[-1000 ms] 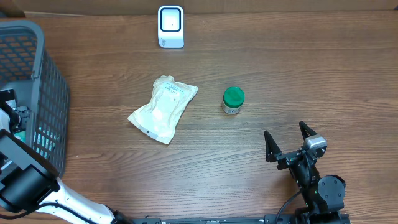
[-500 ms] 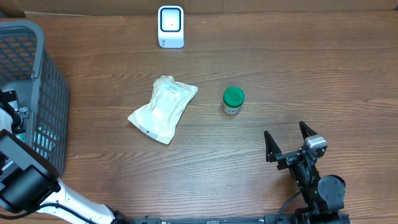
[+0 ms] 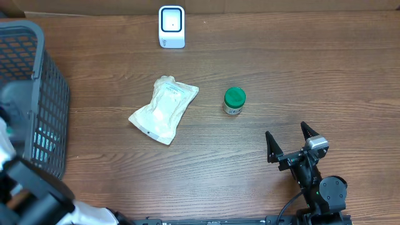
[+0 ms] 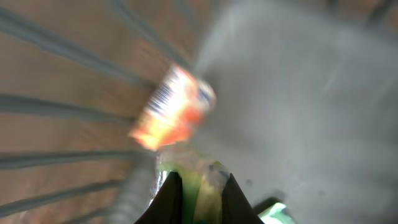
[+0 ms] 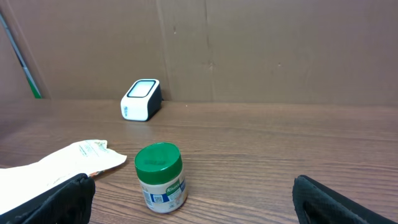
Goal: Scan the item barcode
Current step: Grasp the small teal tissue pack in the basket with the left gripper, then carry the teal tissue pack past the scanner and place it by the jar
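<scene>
Left jaws are clamped on a blurry greenish item [image 4: 199, 194] inside the basket [image 3: 47, 75]; I'd lift it straight, clearing the rim. Right jaws, lower right, stand apart.

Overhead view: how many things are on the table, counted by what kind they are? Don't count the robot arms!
Basket: 1
Pouch: 1
Jar with green lid: 1
Scanner: 1
Total: 4
What lies inside the basket cannot be seen from above, so it is not counted.
</scene>
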Controlling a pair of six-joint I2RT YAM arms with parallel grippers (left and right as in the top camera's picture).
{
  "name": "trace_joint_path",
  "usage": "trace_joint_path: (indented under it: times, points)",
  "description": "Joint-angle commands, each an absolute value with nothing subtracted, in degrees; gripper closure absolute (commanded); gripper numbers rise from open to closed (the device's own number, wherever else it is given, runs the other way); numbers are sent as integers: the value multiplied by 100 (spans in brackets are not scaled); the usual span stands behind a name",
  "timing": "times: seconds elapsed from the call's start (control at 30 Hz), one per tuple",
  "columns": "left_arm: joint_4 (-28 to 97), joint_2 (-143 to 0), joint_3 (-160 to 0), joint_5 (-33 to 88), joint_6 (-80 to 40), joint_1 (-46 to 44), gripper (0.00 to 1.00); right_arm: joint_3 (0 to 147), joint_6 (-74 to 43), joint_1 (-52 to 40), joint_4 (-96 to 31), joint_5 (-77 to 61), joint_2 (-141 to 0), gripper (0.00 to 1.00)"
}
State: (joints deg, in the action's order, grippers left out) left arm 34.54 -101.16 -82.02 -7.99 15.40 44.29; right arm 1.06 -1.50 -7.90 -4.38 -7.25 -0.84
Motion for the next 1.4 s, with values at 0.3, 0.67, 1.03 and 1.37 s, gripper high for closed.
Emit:
trace_joint_path:
  times: [0.3, 0.67, 1.03, 1.37]
  points:
    - [3155, -7054, -8272, 132, 163, 3262, 96, 47, -143, -766, -412, -718, -16, 0]
    - [4418, -6517, -8265, 443, -760, 191, 96, 47, -143, -766, -412, -718, -16, 0]
    - [4781, -8073, -8265, 414, -1323, -1798, 96, 47, -143, -766, -412, -718, -16, 0]
    - [4731, -9415, -8265, 609, -2515, -2499, 96, 47, -143, -766, -412, -718, -16, 0]
